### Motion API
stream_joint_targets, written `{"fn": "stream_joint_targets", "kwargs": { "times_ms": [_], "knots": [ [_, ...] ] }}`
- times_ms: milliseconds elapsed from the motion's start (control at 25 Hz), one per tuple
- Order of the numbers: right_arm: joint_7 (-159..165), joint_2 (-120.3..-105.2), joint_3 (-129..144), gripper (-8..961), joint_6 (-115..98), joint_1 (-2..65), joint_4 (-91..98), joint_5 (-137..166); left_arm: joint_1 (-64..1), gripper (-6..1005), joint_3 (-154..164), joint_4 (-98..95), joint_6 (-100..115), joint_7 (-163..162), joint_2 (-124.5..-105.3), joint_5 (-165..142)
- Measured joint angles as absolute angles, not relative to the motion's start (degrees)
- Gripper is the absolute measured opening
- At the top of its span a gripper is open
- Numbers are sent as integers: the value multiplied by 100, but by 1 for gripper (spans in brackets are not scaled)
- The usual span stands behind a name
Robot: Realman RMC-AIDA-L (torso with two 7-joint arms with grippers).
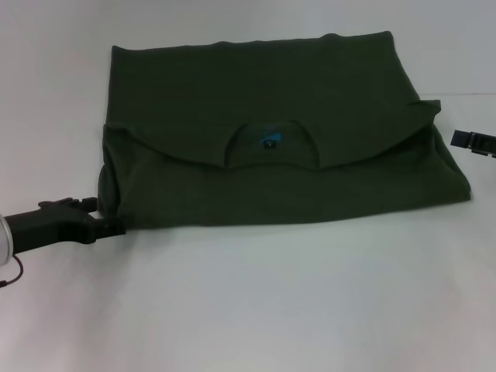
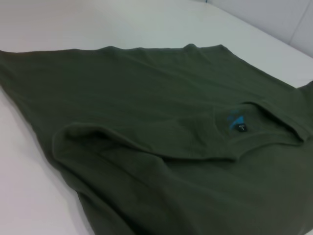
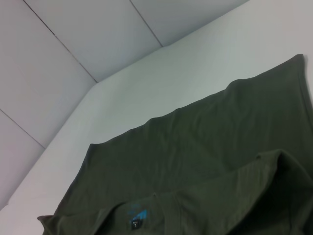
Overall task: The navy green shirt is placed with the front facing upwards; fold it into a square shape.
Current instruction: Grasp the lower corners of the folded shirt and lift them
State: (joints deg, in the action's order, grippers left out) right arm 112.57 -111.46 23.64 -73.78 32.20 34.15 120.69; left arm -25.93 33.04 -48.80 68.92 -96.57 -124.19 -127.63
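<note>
The navy green shirt lies flat on the white worktop in front of me, already folded over on itself into a wide, roughly rectangular bundle. Its shoulder part is turned over onto the body, so the curved neck opening sits near the middle with the small blue neck label showing inside it. The folded flap makes a long arc from one side to the other, and the near edge runs nearly straight across the worktop. A small white letter shows on the label; the cloth I see is plain green.

My left tool sits low on the worktop at the shirt's near left corner, its tip right against the cloth edge, where the fabric bulges up a little beside it. Its fingers are spread and hold no cloth. From my left wrist the shirt fills the view, with the label and the flap's rolled edge in sight.

My right tool is at the shirt's right side, just beside the corner of the flap and apart from the cloth; only a dark piece of it shows, so I cannot tell its width. My right wrist sees the shirt and its label
</note>
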Motion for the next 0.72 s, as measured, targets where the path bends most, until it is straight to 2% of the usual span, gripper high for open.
{"fn": "stream_joint_targets", "kwargs": {
  "times_ms": [240,720],
  "knots": [
    [11266,-11169,2319,717,-7379,3204,3420,12066,-2599,885,3492,-4875,6754,-9607,-12428,-12896],
    [11249,-11186,2229,717,-7383,3107,3376,12066,-2660,880,3889,-4742,6590,-9527,-12437,-12928]
  ]
}}
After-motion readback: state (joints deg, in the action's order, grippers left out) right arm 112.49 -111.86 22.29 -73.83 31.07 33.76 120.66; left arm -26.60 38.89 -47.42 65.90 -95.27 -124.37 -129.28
